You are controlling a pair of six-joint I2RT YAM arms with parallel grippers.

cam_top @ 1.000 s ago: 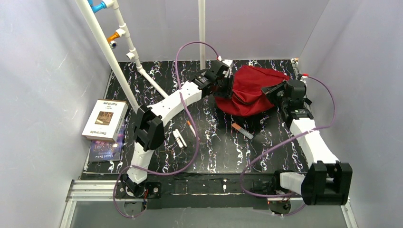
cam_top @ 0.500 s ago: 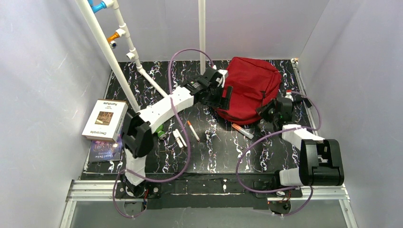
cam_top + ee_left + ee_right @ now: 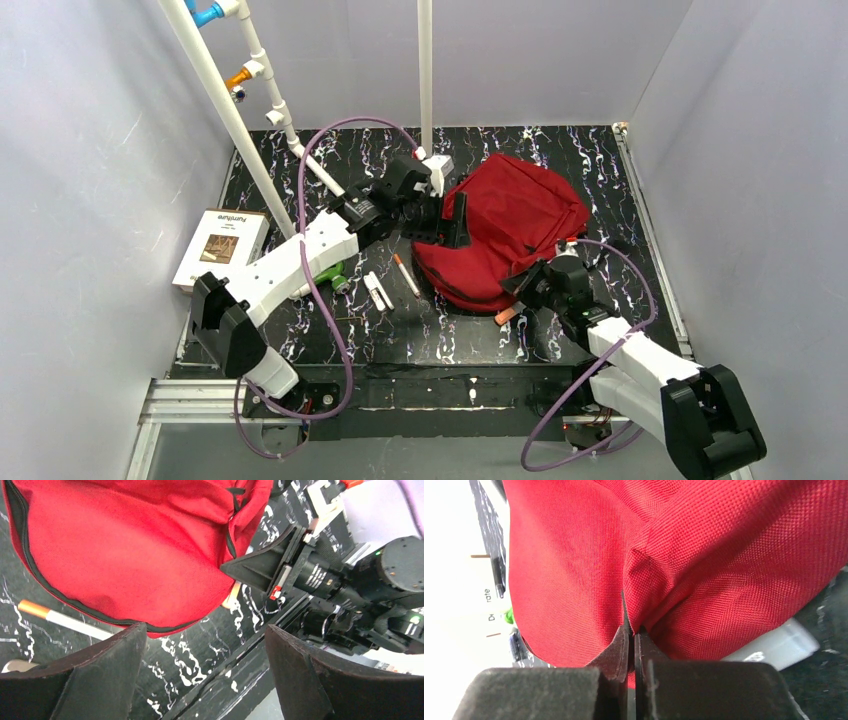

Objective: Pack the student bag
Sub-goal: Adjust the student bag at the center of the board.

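Red bag (image 3: 510, 225) lies flat on the black marbled worktop (image 3: 610, 160), a little right of centre, with its rounded end toward the near edge. A dark zip runs along its rim in the left wrist view.

Right gripper (image 3: 631, 642): fingers pressed together on a pinched fold of the bag's red cloth, at the bag's near-right edge.

Left gripper (image 3: 205, 675): fingers spread wide with nothing between them, held over the bag's left side.

White pen (image 3: 406, 276) with an orange end lies just beside the bag's left edge. An orange-tipped marker (image 3: 506, 316) pokes out from under the bag's near edge. Book (image 3: 221, 250) sits at the left edge of the worktop, well apart from the bag.
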